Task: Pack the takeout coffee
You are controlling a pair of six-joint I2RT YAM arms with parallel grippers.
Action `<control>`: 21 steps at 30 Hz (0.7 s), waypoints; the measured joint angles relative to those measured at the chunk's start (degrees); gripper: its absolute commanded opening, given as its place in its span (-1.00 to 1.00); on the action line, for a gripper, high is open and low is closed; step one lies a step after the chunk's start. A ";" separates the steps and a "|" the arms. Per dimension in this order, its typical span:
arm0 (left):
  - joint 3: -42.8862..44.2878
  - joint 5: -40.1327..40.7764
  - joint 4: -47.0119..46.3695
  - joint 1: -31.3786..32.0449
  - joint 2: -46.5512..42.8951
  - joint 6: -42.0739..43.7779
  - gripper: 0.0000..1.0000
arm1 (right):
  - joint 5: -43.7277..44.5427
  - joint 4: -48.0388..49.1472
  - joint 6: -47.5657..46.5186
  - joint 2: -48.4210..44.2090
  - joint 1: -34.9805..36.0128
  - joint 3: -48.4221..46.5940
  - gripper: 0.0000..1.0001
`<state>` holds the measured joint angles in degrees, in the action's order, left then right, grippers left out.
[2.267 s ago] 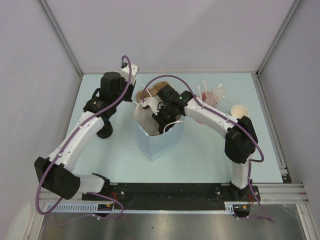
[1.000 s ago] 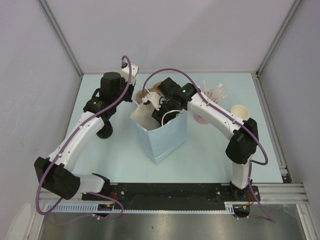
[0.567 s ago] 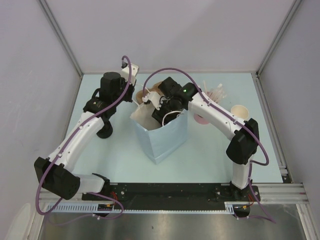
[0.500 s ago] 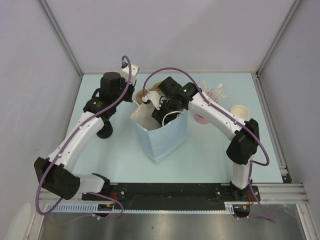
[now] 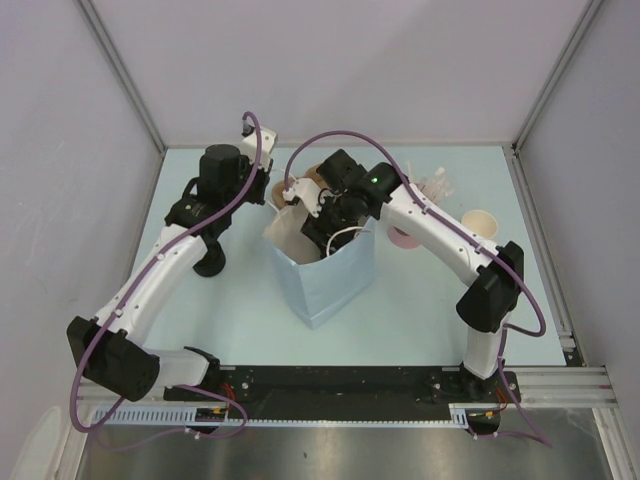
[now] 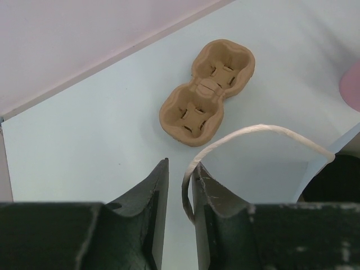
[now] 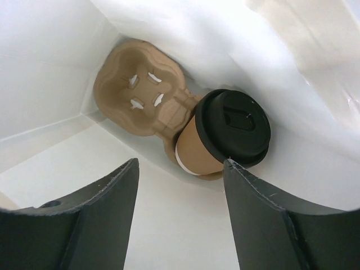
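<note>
Lidded cup seated in carrier inside bag; right gripper spread wide, empty; left gripper narrowly parted around handle, probably steadying bag.

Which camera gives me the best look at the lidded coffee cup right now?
Right wrist: the coffee cup, black lid on, sits in the carrier inside the bag. Top external: the right arm and bag hide it. Left wrist: no cup, but the bag handle and an empty carrier.

a light blue paper bag is stood open on the pale table, its white cord handle arched. one pulp carrier is laid beyond it; a second carrier is seen inside.
</note>
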<state>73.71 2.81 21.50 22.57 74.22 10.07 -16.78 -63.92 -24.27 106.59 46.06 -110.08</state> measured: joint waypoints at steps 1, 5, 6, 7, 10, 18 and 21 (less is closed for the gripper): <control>-0.07 0.00 0.00 0.00 0.00 0.02 -0.42 | 0.00 -0.15 0.00 -0.11 0.07 -0.04 0.34; -0.24 0.00 0.02 0.00 0.00 0.02 -0.40 | 0.00 -0.70 0.00 -0.35 0.35 -0.55 0.36; -0.24 0.00 0.02 0.00 0.00 0.02 -0.40 | -0.02 -0.76 -0.02 -0.42 0.42 -0.66 0.36; -0.24 0.00 0.02 0.00 -0.02 0.02 -0.39 | -0.02 -0.96 -0.02 -0.52 0.50 -0.85 0.37; -0.24 0.00 0.02 0.00 -0.02 0.02 -0.39 | -0.13 -1.11 -0.02 -0.92 0.87 -1.29 0.37; -0.37 0.00 0.00 0.00 -0.11 0.02 -0.38 | -0.22 -1.90 -0.26 -2.80 1.81 -1.92 0.38; -0.55 0.00 0.02 0.00 -0.17 0.02 -0.37 | -0.22 -2.19 -0.31 -3.34 1.88 -2.03 0.38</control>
<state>73.17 2.81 21.52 22.57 74.04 10.09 -16.99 -66.11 -24.58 103.24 47.94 -112.12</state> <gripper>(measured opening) 0.311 0.687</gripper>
